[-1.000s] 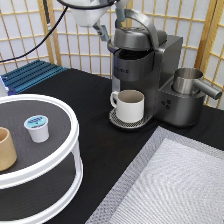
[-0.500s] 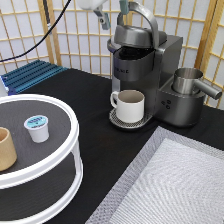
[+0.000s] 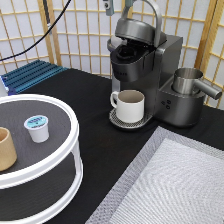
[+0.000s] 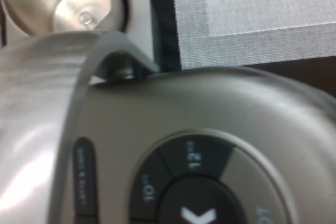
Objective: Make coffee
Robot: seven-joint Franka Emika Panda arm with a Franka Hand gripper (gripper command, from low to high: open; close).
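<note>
Claw (image 3: 116,5) sits at the far top edge of the exterior view, right above the coffee machine (image 3: 150,75); only the finger ends show, cut off by the frame, so cannot tell whether it is released or clenched, and nothing is seen held in it. Machine lid (image 3: 140,31) is tilted up with its handle loop (image 3: 154,15) arched over it, and the dark brew chamber (image 3: 131,51) below is exposed. Cream mug (image 3: 129,105), handle toward the left, stands on the round drip tray (image 3: 116,120) under the spout; its contents cannot be made out. Metal jug (image 3: 189,81) with a handle pointing right sits on the machine's right side. Coffee pod (image 3: 37,128), white with blue foil top, stands upright on the upper shelf of the white-rimmed round two-tier stand (image 3: 70,145) at near left, well apart from the machine and the claw. Tan handleless cup (image 3: 6,149) stands left of the pod on the same shelf, partly cut by the frame. Grey woven mat (image 3: 170,185) covers the near right of the black bench (image 3: 100,145). Blue ridged tray (image 3: 30,75) lies far left, before the paper-and-wood screen (image 3: 80,35). Wrist view fills with the machine's curved grey top (image 4: 225,125), button pad markings (image 4: 187,165), and the handle band (image 4: 97,75).
</note>
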